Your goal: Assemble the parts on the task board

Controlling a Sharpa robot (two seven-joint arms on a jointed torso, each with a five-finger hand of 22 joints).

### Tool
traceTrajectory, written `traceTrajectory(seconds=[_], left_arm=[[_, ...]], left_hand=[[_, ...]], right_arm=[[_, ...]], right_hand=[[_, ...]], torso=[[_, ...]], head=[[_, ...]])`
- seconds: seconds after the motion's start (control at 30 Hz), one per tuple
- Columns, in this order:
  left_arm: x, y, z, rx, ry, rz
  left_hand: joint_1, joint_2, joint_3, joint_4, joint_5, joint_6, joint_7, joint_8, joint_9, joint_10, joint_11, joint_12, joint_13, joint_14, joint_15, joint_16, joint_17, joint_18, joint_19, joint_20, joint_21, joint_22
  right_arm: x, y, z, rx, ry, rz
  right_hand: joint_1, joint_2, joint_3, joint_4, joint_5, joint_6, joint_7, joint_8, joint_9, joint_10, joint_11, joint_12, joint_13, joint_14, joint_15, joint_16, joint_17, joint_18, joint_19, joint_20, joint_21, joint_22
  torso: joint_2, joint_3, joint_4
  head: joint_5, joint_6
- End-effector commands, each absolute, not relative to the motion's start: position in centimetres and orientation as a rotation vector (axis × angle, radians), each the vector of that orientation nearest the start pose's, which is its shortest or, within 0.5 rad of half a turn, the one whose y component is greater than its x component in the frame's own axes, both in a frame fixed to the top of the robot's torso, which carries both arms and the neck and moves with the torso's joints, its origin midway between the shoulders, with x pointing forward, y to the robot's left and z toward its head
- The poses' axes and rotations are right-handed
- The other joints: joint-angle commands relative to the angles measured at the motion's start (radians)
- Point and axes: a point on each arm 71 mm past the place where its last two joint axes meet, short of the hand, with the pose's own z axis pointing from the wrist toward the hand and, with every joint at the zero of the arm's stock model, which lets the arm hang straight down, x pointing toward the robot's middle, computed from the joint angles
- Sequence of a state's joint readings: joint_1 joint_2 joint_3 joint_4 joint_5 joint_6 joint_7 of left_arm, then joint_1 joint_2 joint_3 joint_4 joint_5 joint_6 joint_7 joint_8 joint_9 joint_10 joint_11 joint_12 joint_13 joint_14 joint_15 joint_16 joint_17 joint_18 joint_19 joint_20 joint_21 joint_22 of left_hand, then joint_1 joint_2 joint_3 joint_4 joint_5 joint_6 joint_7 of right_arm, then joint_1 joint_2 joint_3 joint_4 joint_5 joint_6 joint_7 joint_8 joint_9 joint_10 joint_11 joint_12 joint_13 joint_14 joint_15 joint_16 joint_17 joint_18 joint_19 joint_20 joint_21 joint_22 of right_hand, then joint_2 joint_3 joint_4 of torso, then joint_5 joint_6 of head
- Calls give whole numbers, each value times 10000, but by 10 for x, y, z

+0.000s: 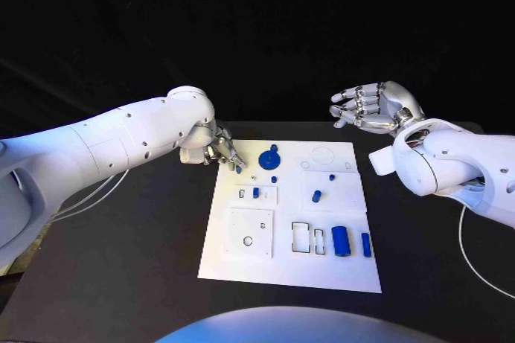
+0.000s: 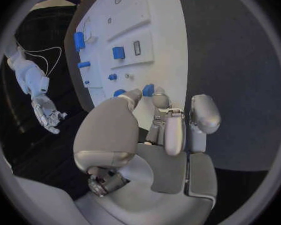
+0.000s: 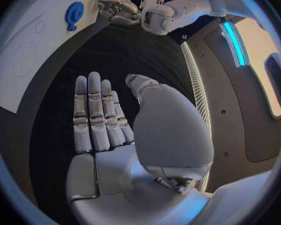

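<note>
My left hand (image 1: 218,151): fingertips down at the task board's (image 1: 242,265) far left corner, on a small blue part (image 2: 148,90); grip uncertain.
Task board: mid-bench (image 1: 118,283), blue parts on it.
My right hand (image 1: 370,103): raised, fingers apart, empty.

Room was dim w/ dark bg; white board (image 1: 289,261) lit bright from above, bluish tint. Wrist views had heavy fisheye bend, dark vignette at rims; glowing strip light (image 3: 234,42) was blown out.
</note>
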State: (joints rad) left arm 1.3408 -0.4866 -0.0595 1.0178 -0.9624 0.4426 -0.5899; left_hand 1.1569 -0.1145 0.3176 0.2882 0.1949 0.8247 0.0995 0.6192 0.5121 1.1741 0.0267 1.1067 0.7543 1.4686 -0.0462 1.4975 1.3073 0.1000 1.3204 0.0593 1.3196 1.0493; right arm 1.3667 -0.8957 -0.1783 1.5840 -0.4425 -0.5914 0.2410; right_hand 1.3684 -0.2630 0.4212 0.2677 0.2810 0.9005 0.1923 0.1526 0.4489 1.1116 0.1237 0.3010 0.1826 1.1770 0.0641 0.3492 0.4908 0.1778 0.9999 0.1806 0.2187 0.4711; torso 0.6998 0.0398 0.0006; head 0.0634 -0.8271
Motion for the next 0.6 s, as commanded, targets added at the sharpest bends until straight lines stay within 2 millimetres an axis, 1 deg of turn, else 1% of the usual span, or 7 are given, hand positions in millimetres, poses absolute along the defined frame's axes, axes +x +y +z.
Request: traceTrajectory(seconds=[0.03, 0.23, 0.3, 0.4, 0.47, 0.5, 0.6], left_arm=[[565, 178, -196, -1901, 25064, -2732], [565, 177, -196, -2065, 25084, -2920], [565, 177, -196, -2164, 25097, -3044], [565, 177, -196, -2379, 25095, -3297], [565, 177, -196, -2533, 25071, -3481], [565, 177, -196, -2630, 25041, -3589], [565, 177, -195, -2851, 24965, -3784]], left_hand=[[171, 64, 123, -25, 55, 102, -13, -12, -18, 21, -56, 47, 3, 615, 35, -4, 1131, 35, 28, 64, 28, 13], [596, 301, 393, -140, 45, 210, -102, 96, 3, 82, -134, 85, 41, 617, -29, -4, 1130, 36, 34, 19, 36, 27], [1133, 489, 817, -431, 20, 273, -202, 274, 109, 103, -223, 72, 23, 618, -107, -6, 1127, 34, 45, -45, 48, 52], [1684, 612, 1562, -894, 26, 159, -243, 440, 259, 133, -273, 41, 14, 618, -165, -10, 1124, 31, 49, -109, 52, 66], [1727, 516, 2550, -1237, -26, 32, -210, 701, 497, 204, -265, 22, 1, 620, -147, -11, 1125, 20, 59, -110, 65, 95], [1471, 400, 3219, -1401, -120, -30, -195, 895, 673, 259, -245, 36, 1, 622, -131, -10, 1127, 21, 68, -102, 78, 120], [1198, 288, 3800, -1622, -141, -79, -207, 1089, 842, 316, -252, 76, 31, 622, -145, -10, 1127, 13, 75, -92, 90, 142]], right_arm=[[490, -226, -140, 6589, 14222, 11324], [490, -226, -140, 6592, 14227, 11324], [490, -226, -140, 6594, 14233, 11324], [490, -226, -140, 6595, 14249, 11327], [491, -226, -140, 6596, 14260, 11329], [491, -225, -140, 6596, 14267, 11331], [491, -225, -140, 6598, 14280, 11330]], right_hand=[[-62, 8, -2, 3, -27, 46, 47, -50, -8, 98, -3, -38, -13, 23, 40, -33, -11, 42, -33, 44, -67, -11], [-62, 13, 0, 2, -26, 48, 46, -49, -9, 101, -4, -37, -17, 26, 39, -35, -11, 42, -32, 44, -68, -14], [-62, 13, 0, 2, -26, 48, 46, -49, -9, 101, -4, -37, -17, 26, 39, -35, -11, 42, -32, 44, -68, -14], [-62, 13, 0, 2, -26, 48, 46, -49, -9, 101, -4, -37, -17, 26, 39, -35, -11, 42, -32, 44, -68, -14], [-62, 13, 0, 2, -26, 48, 46, -49, -9, 101, -4, -37, -17, 26, 39, -35, -11, 42, -32, 44, -68, -14], [-62, 13, 0, 2, -26, 48, 46, -49, -9, 101, -4, -37, -17, 26, 39, -35, -11, 42, -32, 44, -68, -14], [-62, 13, 0, 2, -26, 48, 46, -49, -9, 101, -4, -37, -17, 26, 39, -35, -11, 42, -32, 44, -68, -14]], torso=[[-8, 5, 1], [-14, 4, 1], [-12, 7, 3], [-11, 7, 3], [-11, 4, 3], [-12, 2, 2], [-7, 6, 1]], head=[[5, -16], [15, -28], [16, -26], [13, -31], [13, -31], [14, -35], [20, -38]])
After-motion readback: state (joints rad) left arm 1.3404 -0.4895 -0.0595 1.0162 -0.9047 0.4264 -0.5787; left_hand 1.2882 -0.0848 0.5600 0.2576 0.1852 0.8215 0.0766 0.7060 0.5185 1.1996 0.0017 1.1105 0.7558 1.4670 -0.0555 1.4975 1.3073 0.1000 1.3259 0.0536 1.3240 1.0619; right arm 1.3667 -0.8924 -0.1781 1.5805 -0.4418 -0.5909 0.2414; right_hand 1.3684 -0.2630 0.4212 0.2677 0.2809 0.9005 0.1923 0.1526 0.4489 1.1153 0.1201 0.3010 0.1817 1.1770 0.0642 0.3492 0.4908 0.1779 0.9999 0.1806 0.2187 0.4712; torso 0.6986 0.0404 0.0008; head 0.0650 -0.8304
